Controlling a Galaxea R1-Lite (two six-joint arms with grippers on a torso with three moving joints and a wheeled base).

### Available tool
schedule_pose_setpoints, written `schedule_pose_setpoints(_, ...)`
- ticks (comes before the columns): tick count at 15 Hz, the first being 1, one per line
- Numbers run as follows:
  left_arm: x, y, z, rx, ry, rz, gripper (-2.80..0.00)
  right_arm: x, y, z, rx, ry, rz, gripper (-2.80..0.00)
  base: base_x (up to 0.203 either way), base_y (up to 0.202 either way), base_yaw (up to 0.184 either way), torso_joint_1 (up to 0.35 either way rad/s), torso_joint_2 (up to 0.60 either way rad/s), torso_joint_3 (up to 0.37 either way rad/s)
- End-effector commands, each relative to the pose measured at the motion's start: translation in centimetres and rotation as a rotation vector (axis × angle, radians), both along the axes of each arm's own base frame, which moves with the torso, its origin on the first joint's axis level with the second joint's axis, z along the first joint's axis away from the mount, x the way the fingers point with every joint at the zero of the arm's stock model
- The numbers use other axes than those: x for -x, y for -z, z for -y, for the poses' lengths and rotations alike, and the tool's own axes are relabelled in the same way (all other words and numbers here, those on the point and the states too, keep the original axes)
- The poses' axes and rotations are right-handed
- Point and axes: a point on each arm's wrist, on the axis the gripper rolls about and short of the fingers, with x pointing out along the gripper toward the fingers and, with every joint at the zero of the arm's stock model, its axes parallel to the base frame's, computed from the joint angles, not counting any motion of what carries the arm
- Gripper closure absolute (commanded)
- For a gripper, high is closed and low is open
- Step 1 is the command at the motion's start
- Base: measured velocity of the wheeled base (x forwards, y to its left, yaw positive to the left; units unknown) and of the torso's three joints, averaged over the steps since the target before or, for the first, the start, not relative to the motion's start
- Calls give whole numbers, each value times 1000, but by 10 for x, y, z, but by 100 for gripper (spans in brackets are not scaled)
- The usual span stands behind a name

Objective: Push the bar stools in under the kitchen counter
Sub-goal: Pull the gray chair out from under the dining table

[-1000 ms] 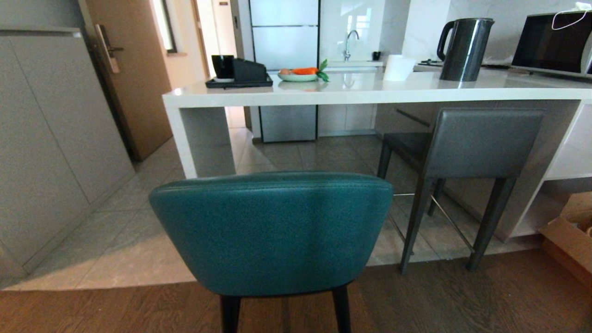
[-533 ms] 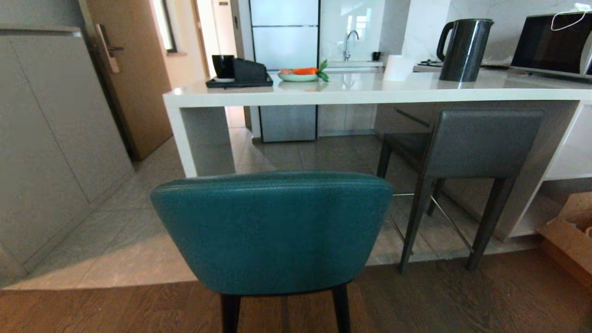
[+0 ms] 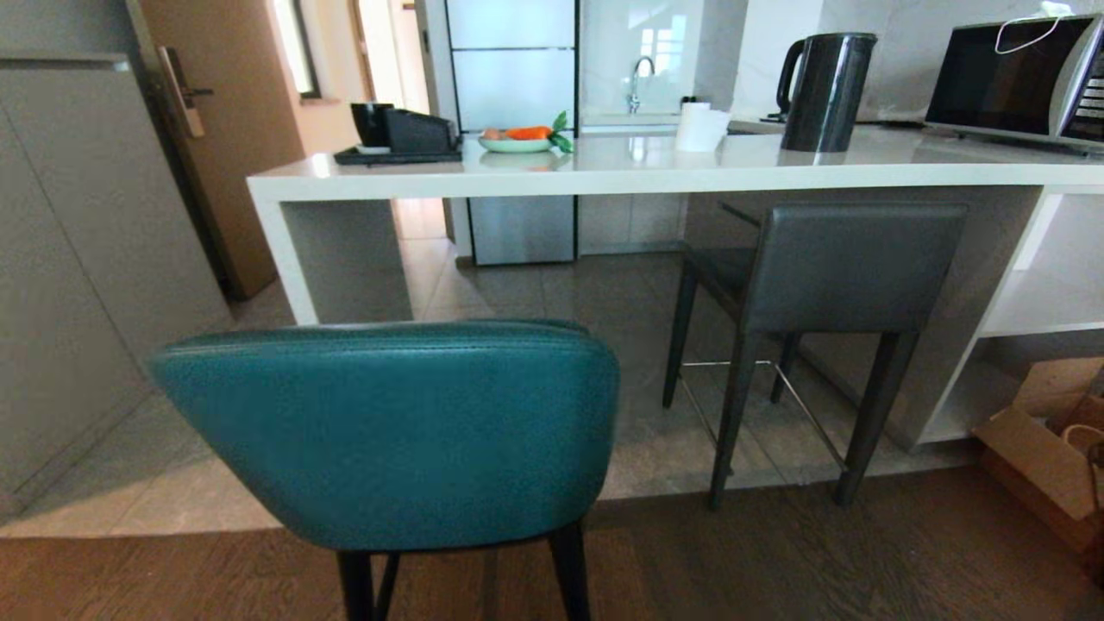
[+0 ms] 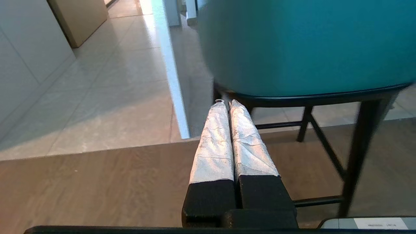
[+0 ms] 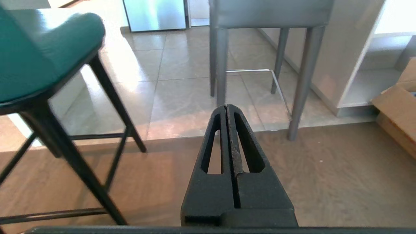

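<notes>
Teal leather covers the near stool (image 3: 388, 431), rounded at the back, on thin black splayed legs, standing on wood floor short of the glossy white stone counter (image 3: 604, 177). The grey stool (image 3: 828, 276), square-backed with a chrome footrest, sits partly under the slab. The left gripper (image 4: 226, 103), fingers (image 4: 214, 143) wrapped in crinkled silver, is closed and empty just below the teal seat. The right gripper (image 5: 227, 107) is closed, empty, between both stools.

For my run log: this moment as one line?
teal stool: short of counter | grey stool: partly under | both grippers: shut, empty
</notes>
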Motion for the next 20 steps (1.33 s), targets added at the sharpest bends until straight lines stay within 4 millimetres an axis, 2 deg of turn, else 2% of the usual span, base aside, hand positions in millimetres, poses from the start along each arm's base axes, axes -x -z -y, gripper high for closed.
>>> schedule_pose_setpoints(1,0,0,0,0,0,-2,0,0,1,0,0,-1,-5,0,0,-197,0,-2,2,2)
schedule_pose_setpoints(20,0,0,0,0,0,-2,0,0,1,0,0,-1,-6,0,0,-195,3,2,3,3)
